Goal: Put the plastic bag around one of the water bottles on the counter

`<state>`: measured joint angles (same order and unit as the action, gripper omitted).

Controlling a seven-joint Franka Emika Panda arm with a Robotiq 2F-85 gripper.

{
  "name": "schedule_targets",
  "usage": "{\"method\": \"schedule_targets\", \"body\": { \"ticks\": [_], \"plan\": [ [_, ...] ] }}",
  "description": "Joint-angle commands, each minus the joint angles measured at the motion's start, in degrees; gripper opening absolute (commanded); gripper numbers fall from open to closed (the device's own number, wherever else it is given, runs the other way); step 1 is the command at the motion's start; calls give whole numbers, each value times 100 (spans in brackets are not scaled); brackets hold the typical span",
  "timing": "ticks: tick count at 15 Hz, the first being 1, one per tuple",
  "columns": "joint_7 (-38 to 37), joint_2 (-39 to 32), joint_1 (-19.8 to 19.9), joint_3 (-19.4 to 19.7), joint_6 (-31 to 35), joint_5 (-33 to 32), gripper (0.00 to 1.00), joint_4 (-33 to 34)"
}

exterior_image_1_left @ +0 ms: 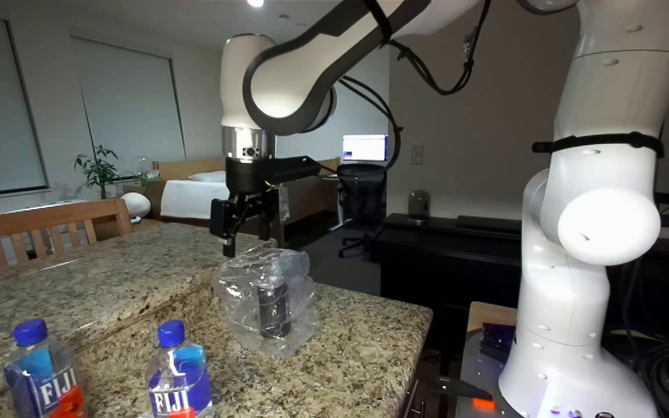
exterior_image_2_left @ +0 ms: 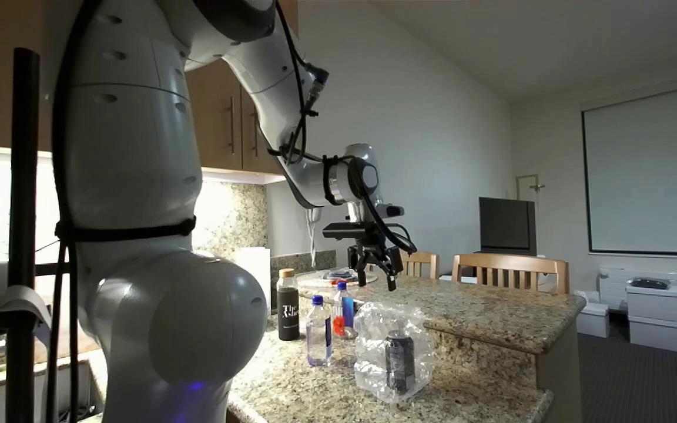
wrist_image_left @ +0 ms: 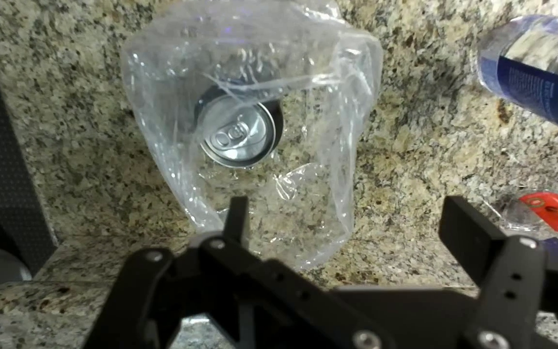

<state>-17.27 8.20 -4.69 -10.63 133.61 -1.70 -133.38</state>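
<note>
One plastic bag [exterior_image_1_left: 241, 307], clear and crinkled, stands mouth-up on the lower level of the counter [exterior_image_1_left: 363, 348], near the raised ledge [exterior_image_2_left: 485, 311]; whether its side touches the ledge face I cannot tell. Inside it stands a dark can [wrist_image_left: 238, 131], no bottle. My claw [exterior_image_2_left: 377, 282] hangs above the bag's ledge side, jaws well apart, nothing between them. In an exterior view a gap shows between claw and bag.

Step in hand, my reading: take the rim. Best approach: shift over until one jaw sits inside the mouth and the other outside, dip slightly, pinch a gathered fold, lift straight up until the bag clears the can. I expect it to be slippery; a shallow bite may slide off, and a sideways pull may tip the can.

Two water bottles [exterior_image_1_left: 179, 371] stand upright, blue caps on, no bag around either. I favour the one farther from the ledge, for room. A dark bottle [exterior_image_2_left: 288, 311] with a cork-coloured lid stands near them and may narrow my lowering path. The ledge edge could snag a trailing bag; I should carry high.
</note>
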Motion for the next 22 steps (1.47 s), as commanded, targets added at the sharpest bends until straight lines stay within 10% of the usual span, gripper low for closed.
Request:
{"method": "schedule_targets", "body": {
  "ticks": [1, 12, 13, 22],
  "plan": [
    [627, -148, -147, 168, 492, 451, 100, -231],
    [1847, -690, -325, 217, 125, 1607, 100, -335],
    [1790, -728, -315, 217, 104, 1498, 75, -350],
    [1565, -758, -279, 295, 139, 1108, 20, -379]
  ]
}}
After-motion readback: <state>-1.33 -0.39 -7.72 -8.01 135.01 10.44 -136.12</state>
